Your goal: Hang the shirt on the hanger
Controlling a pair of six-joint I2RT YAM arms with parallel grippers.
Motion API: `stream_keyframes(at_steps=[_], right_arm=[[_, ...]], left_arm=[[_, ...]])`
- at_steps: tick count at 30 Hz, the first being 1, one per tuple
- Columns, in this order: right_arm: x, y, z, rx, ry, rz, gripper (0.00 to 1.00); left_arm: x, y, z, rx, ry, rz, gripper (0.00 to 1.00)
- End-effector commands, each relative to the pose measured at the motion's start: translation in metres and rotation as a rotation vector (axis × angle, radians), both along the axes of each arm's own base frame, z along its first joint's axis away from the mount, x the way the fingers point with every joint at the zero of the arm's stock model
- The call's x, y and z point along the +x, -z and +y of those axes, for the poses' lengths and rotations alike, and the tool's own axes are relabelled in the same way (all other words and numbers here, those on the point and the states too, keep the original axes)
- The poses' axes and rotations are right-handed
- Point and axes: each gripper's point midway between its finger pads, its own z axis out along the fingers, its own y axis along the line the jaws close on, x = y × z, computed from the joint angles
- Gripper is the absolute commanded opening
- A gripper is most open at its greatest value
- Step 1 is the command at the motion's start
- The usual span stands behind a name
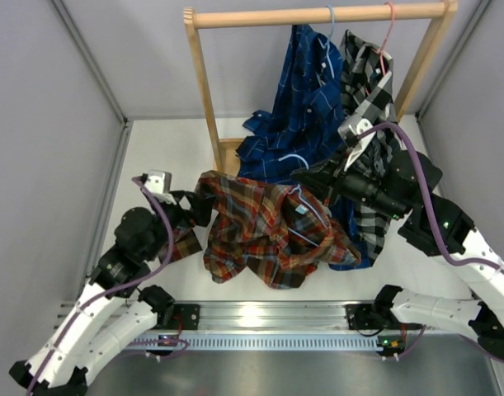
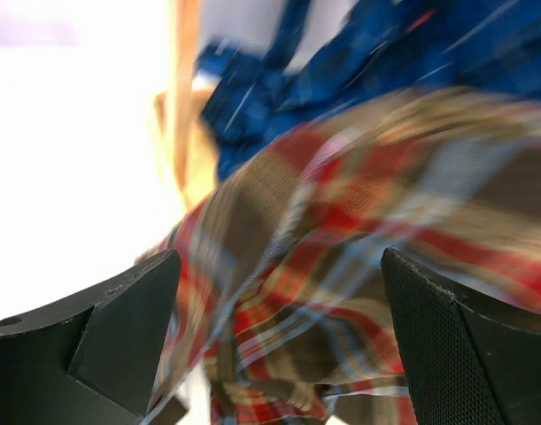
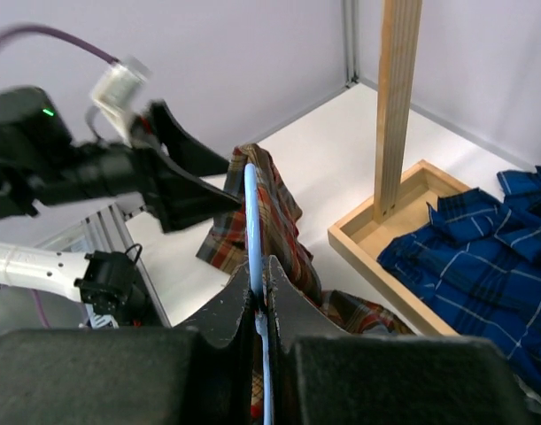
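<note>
Over the surface [image 1: 157,144] the limp shirt [image 1: 260,235] is drooping, wanting a bunched-edge grip; the right end effector [image 3: 263,305] is clamping the hanger [image 3: 251,221], the left end effector [image 2: 279,266] is gaping empty.

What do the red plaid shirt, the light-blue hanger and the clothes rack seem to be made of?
The shirt: soft woven cloth, matte; it folds and crumples.
The hanger: probably coated wire, smooth; a thin, rigid light-blue rod.
The rack: pale unpainted wood; grain shows.
</note>
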Motion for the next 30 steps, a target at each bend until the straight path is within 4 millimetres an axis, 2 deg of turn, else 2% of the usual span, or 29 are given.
stream_keyframes(at_steps=[1, 3, 4, 5, 7, 8, 9, 10, 12, 13, 17, 18, 22, 24, 25, 26, 27, 28, 30], right_arm=[[-0.006, -0.046, -0.011, 0.088, 0.014, -0.082, 0.0], [-0.007, -0.049, -0.015, 0.084, 0.022, -0.088, 0.0], [-0.007, -0.05, -0.015, 0.083, 0.024, -0.09, 0.0], [-0.009, -0.051, -0.017, 0.085, 0.024, -0.091, 0.0], [-0.012, -0.053, -0.02, 0.093, 0.019, -0.096, 0.0], [-0.012, -0.052, -0.021, 0.094, 0.022, -0.095, 0.0], [-0.014, -0.053, -0.024, 0.1, 0.025, -0.099, 0.0], [-0.014, -0.053, -0.026, 0.101, 0.035, -0.101, 0.0], [-0.012, -0.052, -0.035, 0.104, 0.07, -0.11, 0.0], [-0.012, -0.05, -0.038, 0.104, 0.081, -0.112, 0.0], [-0.021, -0.06, -0.054, 0.139, 0.101, -0.143, 0.0], [-0.022, -0.062, -0.055, 0.144, 0.101, -0.145, 0.0], [-0.023, -0.072, -0.052, 0.144, 0.086, -0.156, 0.0], [-0.02, -0.07, -0.041, 0.128, 0.057, -0.147, 0.0], [-0.016, -0.069, -0.035, 0.116, 0.054, -0.142, 0.0], [-0.014, -0.069, -0.033, 0.111, 0.055, -0.142, 0.0], [-0.011, -0.069, -0.031, 0.106, 0.06, -0.14, 0.0], [-0.005, -0.065, -0.026, 0.091, 0.064, -0.133, 0.0], [-0.002, -0.065, -0.022, 0.084, 0.061, -0.132, 0.0]], left_arm=[[0.025, 0.005, 0.008, -0.068, -0.138, 0.006, 0.98], [0.032, 0.015, 0.001, -0.057, -0.129, 0.032, 0.95], [0.034, 0.018, 0.0, -0.054, -0.135, 0.035, 0.88], [0.039, 0.025, 0.0, -0.043, -0.149, 0.044, 0.75], [0.049, 0.026, 0.014, -0.042, -0.252, 0.042, 0.35], [0.055, 0.032, 0.018, -0.024, -0.296, 0.061, 0.05], [0.057, 0.037, 0.025, -0.003, -0.343, 0.082, 0.0], [0.063, 0.029, 0.043, -0.008, -0.458, 0.079, 0.0], [0.072, 0.038, 0.057, 0.05, -0.563, 0.132, 0.0], [0.077, 0.043, 0.072, 0.081, -0.654, 0.175, 0.0], [0.088, 0.056, 0.099, 0.052, -0.727, 0.251, 0.0], [0.09, 0.057, 0.111, 0.022, -0.749, 0.263, 0.0], [0.096, 0.056, 0.098, -0.009, -0.643, 0.276, 0.0], [0.097, 0.041, 0.073, -0.043, -0.49, 0.243, 0.0], [0.097, 0.03, 0.065, -0.052, -0.433, 0.206, 0.09], [0.089, 0.012, 0.052, -0.083, -0.343, 0.161, 0.11], [0.084, 0.0, 0.048, -0.086, -0.3, 0.12, 0.12], [0.079, -0.012, 0.044, -0.094, -0.264, 0.079, 0.09], [0.065, -0.051, 0.045, -0.1, -0.23, -0.026, 0.04]])
